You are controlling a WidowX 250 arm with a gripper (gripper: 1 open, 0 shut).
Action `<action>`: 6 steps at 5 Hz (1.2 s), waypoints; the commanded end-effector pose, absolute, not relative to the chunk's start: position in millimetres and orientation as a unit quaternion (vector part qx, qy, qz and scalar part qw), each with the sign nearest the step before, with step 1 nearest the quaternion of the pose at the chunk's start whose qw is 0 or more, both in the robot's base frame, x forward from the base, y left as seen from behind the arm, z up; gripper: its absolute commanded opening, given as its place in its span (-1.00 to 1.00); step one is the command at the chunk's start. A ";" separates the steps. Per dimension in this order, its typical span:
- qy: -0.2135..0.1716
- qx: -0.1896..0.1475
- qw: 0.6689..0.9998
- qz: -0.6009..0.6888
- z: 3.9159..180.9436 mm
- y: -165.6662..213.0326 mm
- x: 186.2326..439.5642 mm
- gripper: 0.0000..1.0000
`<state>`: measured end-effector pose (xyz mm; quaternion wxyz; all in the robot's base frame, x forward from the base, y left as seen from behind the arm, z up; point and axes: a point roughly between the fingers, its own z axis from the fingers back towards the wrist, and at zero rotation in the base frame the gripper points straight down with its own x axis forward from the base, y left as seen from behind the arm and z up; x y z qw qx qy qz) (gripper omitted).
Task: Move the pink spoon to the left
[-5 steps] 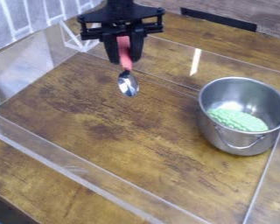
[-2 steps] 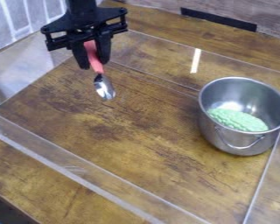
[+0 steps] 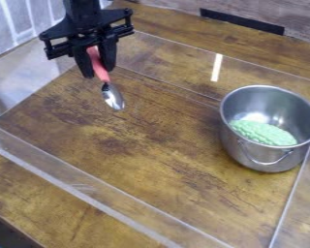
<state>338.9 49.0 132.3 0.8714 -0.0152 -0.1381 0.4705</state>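
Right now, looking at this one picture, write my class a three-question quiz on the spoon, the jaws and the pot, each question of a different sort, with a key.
1. True or false: the pink spoon lies flat on the table.
2. Multiple choice: where is the steel pot in the picture? A) lower left B) right side C) under the gripper
3. Fill in: the stuff inside the pot is coloured ____.

Key:
1. False. The spoon hangs bowl down, its handle gripped between the jaws.
2. B. It stands well apart from the spoon.
3. Green.
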 end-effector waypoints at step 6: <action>-0.148 -0.005 0.793 0.591 114.1 81.3 346.1 1.00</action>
